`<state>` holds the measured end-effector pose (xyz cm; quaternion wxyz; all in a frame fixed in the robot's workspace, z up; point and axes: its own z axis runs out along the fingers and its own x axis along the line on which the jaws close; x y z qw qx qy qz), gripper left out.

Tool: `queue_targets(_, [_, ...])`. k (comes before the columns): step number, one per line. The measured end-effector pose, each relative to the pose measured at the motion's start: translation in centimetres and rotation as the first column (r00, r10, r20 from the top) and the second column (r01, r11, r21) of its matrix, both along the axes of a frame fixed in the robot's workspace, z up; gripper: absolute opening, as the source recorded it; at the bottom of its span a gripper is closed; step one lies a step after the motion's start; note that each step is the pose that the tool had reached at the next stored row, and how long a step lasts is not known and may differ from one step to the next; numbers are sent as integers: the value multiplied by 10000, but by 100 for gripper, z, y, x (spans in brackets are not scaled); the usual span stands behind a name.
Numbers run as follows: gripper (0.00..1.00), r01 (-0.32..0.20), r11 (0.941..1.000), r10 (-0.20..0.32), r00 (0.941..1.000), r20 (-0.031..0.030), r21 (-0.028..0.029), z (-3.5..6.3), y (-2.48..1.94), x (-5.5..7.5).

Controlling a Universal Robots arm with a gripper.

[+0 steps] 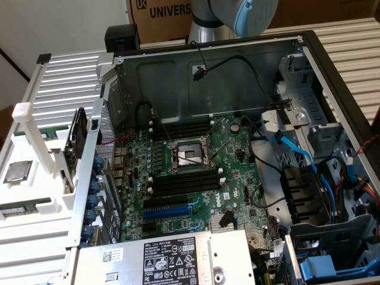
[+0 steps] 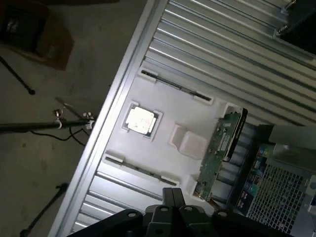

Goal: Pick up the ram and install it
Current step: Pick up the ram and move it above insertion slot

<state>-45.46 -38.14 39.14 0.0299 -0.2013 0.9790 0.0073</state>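
Observation:
The ram (image 2: 217,152) is a long green board with dark chips. A stick of it sits in each slotted holder on the white tray, on either side of the processor. In the exterior view the ram (image 1: 79,133) lies low in the tray's holders, behind and in front of the processor. My gripper (image 2: 171,195) hangs high above the tray with its fingers shut together and nothing between them. It is apart from the ram, closest to the end of one stick.
A square silver processor (image 2: 141,120) lies mid-tray between two slotted holders (image 2: 175,88) (image 2: 140,170); a thin green strip (image 1: 18,209) sits in each. The open case holds a motherboard (image 1: 196,172) with black slots (image 1: 181,184). Cables (image 1: 297,160) fill its right side.

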Motion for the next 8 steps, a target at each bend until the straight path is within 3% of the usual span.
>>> queue_targets(2, [10, -729, 9973, 729, 9973, 1, 0, 0, 0, 0])
queue_targets(4, [10, -1460, 9893, 1460, 9893, 0, 0, -1, 0, 0])
queue_targets(8, [10, -2180, 9760, 2180, 9760, 0, 0, -1, 0, 0])
